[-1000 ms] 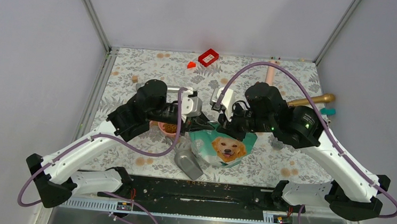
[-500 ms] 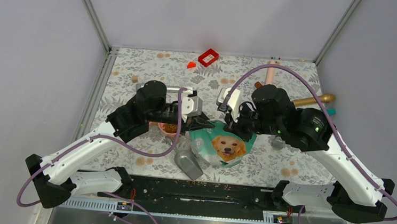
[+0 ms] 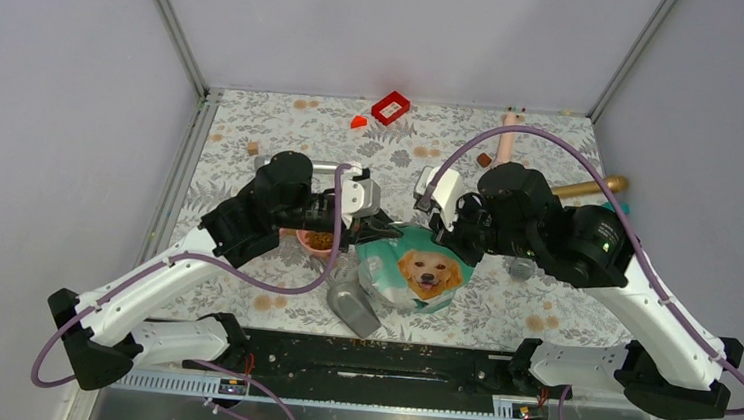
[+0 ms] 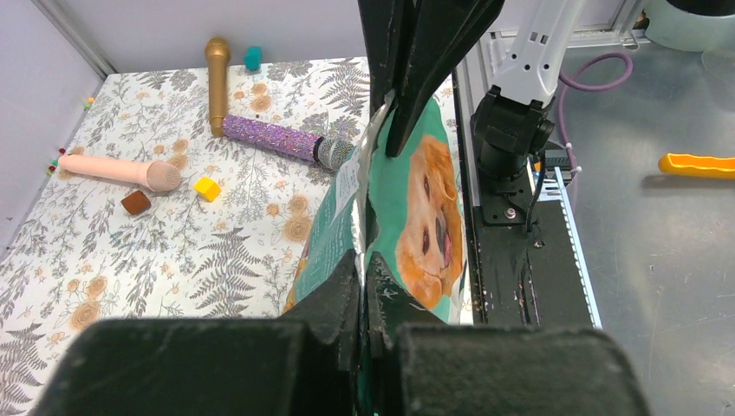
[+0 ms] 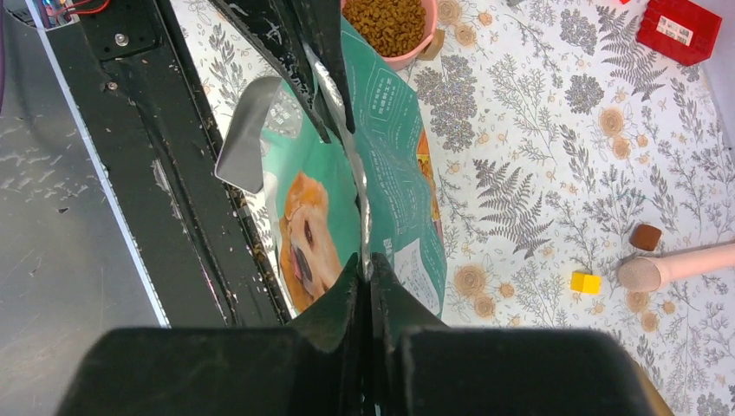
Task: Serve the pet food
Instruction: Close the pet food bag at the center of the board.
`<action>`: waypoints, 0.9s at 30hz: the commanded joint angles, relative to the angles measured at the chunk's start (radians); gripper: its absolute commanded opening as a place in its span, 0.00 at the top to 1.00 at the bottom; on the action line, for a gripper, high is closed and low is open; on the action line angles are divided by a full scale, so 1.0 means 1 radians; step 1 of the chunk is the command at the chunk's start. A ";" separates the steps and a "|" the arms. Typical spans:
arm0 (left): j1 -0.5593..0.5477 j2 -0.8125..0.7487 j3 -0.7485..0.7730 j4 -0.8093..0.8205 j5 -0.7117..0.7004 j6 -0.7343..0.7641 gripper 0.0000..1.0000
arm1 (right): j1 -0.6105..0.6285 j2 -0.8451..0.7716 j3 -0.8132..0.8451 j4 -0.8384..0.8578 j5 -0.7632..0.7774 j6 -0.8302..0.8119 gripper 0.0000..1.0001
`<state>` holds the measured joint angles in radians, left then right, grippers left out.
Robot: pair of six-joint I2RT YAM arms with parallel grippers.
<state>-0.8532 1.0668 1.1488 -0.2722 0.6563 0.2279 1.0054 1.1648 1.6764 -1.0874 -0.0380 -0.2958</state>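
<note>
**Top view.** The pouch (image 3: 421, 274) stands between the two arms over the surface (image 3: 540, 319), dog face toward the arm bases. The left end effector (image 3: 383, 231) and the right end effector (image 3: 443, 240) are each clamped on an opposite end of its top edge. In my judgement, the two-point hold keeps the mouth taut and the bag under control. The pink bowl (image 3: 313, 252) sits just beside the pouch under the left wrist and already holds kibble (image 3: 319, 238). A grey scoop (image 3: 352, 307) lies near the pouch's near-left corner.

**Left wrist view.** The left fingers are pinched together on the pouch seam directly before the camera, and the right fingers grip the far end. Whether the pouch base rests on the surface cannot be told.

**Right wrist view.** The right fingers are closed on the seam. The kibble-filled bowl lies beyond the far end of the pouch, close to the left end effector and apart from the right one. No kibble is seen falling.
</note>
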 commanded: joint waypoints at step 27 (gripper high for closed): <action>-0.001 -0.043 0.278 -0.021 -0.202 -0.219 0.01 | -0.007 -0.172 0.047 0.102 -0.032 0.026 0.01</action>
<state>-0.8536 1.0672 1.3048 -0.3214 0.6018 0.1299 1.0012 1.0256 1.6493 -1.0641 -0.0036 -0.3157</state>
